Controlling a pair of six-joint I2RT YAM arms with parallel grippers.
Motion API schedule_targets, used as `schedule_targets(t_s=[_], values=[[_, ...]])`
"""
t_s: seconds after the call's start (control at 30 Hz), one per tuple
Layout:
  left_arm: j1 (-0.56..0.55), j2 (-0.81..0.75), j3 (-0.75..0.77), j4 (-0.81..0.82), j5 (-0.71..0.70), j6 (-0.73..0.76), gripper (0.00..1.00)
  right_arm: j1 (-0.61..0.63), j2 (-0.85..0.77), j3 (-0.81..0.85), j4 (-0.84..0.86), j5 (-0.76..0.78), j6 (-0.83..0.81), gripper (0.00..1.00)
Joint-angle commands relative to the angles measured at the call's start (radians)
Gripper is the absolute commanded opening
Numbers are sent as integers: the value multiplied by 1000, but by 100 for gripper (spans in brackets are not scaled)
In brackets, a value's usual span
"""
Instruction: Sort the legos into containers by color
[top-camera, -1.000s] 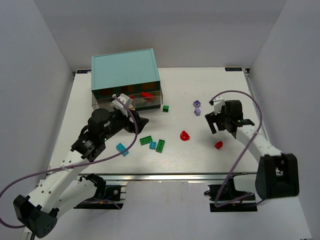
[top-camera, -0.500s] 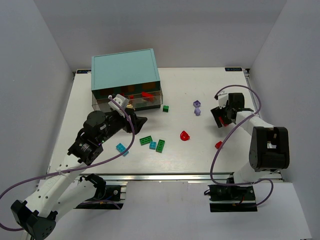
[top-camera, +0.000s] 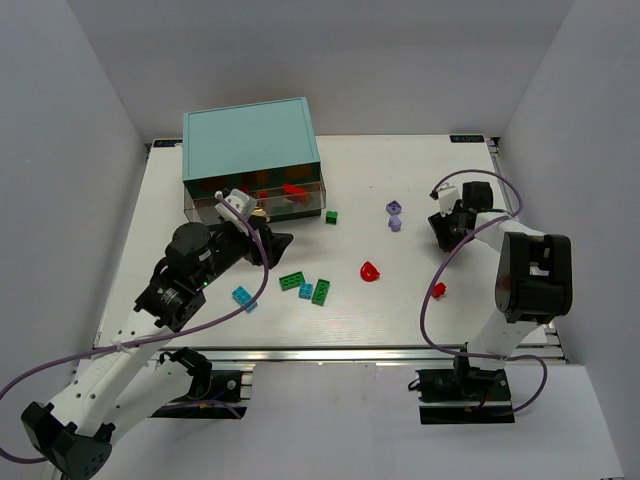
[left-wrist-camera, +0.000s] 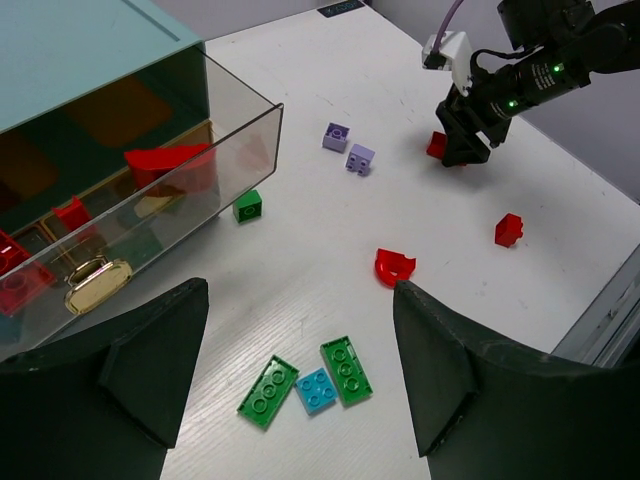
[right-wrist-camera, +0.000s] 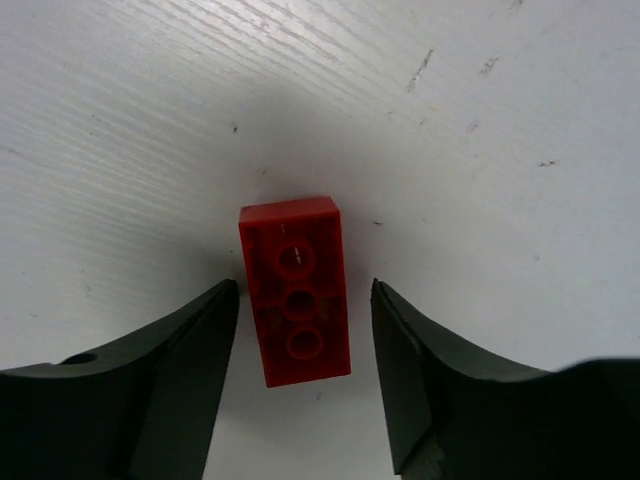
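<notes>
1. Placement: the red brick (right-wrist-camera: 295, 290) lies on the right of the table (right-wrist-camera: 480, 120), between the fingers of the right gripper (right-wrist-camera: 303, 290), with its long axis along them.
2. The narrow width is thus offered for pinching.
3. The jaws are parted and nothing is gripped; slim gaps are seen on both sides.
4. Glossy hard plastic with a row of round hollow tubes is shown.
5. The left gripper (left-wrist-camera: 300, 370) is held wide open and empty near the red-stocked drawer (left-wrist-camera: 245, 130), far left.
</notes>
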Motion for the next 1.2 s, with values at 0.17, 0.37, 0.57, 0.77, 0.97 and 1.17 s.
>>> schedule_targets(t_s=[0.17,0.37,0.57,0.77,0.97,1.17], values=[[-5,-44,-17,17,-29,15,84,-26,0,35,-86,-138,-75,35],[-5,-72,-29,33,-35,15,85,-6,-153,22,-179,-283,-172,8],[-5,-101,-35,39,-55,23,84,135,-357,117,-273,-365,-270,3],[4,-146,-61,54,-127,36,85,350,-344,398,-336,-368,-244,4],[15,-182,-90,77,-210,58,85,554,-183,718,-339,-327,-214,5],[15,-161,-83,56,-254,72,85,707,-3,912,-330,-241,-221,13]])
